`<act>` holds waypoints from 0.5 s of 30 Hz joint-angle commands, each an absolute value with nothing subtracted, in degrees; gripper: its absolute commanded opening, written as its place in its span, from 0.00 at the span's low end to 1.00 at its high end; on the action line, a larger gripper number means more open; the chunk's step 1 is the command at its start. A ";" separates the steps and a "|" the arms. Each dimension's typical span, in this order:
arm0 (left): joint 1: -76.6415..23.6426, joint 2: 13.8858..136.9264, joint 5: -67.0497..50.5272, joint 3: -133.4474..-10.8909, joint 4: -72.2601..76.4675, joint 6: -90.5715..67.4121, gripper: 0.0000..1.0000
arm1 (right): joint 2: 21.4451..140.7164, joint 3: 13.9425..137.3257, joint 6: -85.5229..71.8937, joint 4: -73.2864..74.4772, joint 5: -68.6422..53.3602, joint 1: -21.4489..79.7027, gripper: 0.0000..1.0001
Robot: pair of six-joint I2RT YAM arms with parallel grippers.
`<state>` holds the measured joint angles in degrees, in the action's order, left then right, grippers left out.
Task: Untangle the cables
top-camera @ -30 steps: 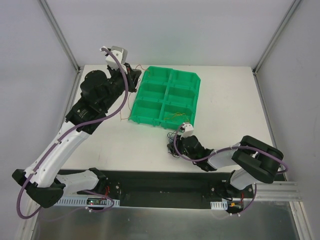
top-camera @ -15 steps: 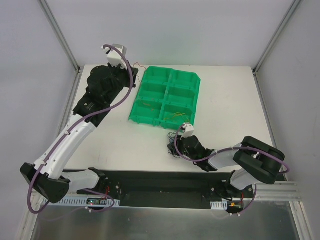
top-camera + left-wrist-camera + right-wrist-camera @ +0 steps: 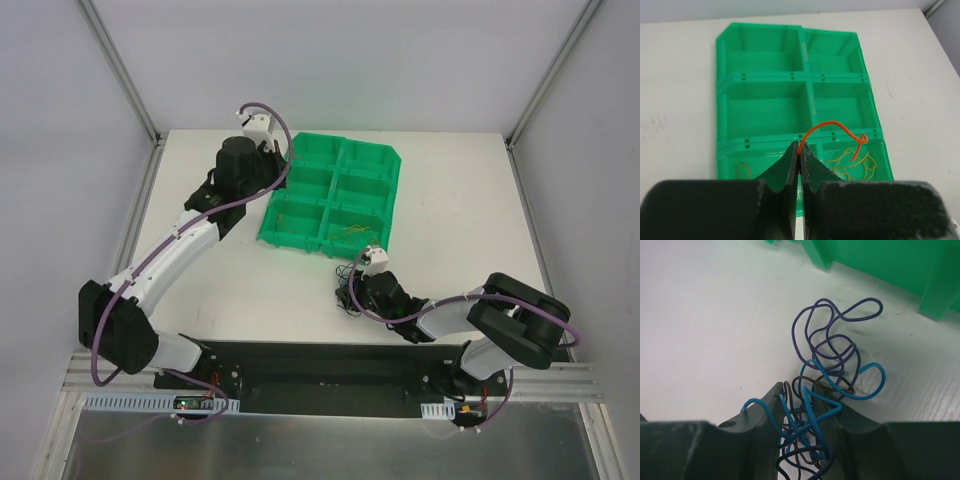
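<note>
- The left arm has swung in over the last second. It was stretched out off the bin's 9 o'clock side, and now the elbow is tucked and the wrist has come round over the green bin (image 3: 720,100).
- The left gripper (image 3: 800,160) is pinched tight on one orange-red wire (image 3: 827,127). The wire arches up from the jaws and hooks over towards 2 o'clock, clear of everything else.
- So one strand is out of the knot and is being carried to a compartment, by my reading.
- Below it, in the bin row nearest the fingers, yellow wires (image 3: 852,162) sit at 5 o'clock and the held wire's lower end hangs at 7 o'clock. The other four compartments look bare.
- The compartment below that hanging end looks the likely home. The wire hangs over the bin's left side, so I'd expect a small shift before release.
- The right arm hasn't budged. The right gripper (image 3: 807,412) has its jaws part-open around the remaining tangle (image 3: 832,345) of blue, dark purple and black strands.
- That tangle rests on the white table (image 3: 700,315), at 6 o'clock from the bin's near right corner.
- Plenty is left to do, as those strands are still thoroughly looped together.
</note>
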<state>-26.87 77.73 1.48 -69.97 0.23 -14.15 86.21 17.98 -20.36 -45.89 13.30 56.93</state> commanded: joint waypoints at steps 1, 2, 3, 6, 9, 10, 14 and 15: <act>-26.10 81.29 -2.28 -69.26 3.08 -17.75 0.00 | 86.66 18.46 -20.48 -42.71 13.71 56.78 0.33; -26.10 81.91 -2.37 -68.82 3.08 -18.62 0.00 | 86.66 18.37 -20.48 -42.71 13.88 56.78 0.33; -26.02 82.70 -2.81 -68.30 3.16 -19.33 0.00 | 86.49 18.37 -20.48 -42.71 14.06 56.78 0.33; -26.02 85.59 -3.78 -67.50 2.82 -20.48 0.00 | 86.57 18.54 -20.21 -42.54 14.24 56.78 0.33; -25.84 88.67 -3.78 -67.76 0.62 -21.09 0.00 | 86.48 18.54 -20.39 -42.45 13.45 56.86 0.33; -25.84 89.55 -4.04 -67.94 0.27 -21.44 0.00 | 86.40 18.63 -20.48 -42.45 13.36 56.78 0.33; -25.75 91.84 -5.27 -66.89 -2.02 -23.37 0.00 | 86.22 18.55 -20.13 -42.45 13.53 56.87 0.33; -25.75 92.02 -5.19 -66.10 -1.93 -23.99 0.00 | 85.87 18.46 -20.13 -42.36 13.54 56.78 0.33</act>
<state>-26.17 91.48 -3.25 -67.55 -0.62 -20.73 86.21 18.09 -20.36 -45.69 13.26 56.93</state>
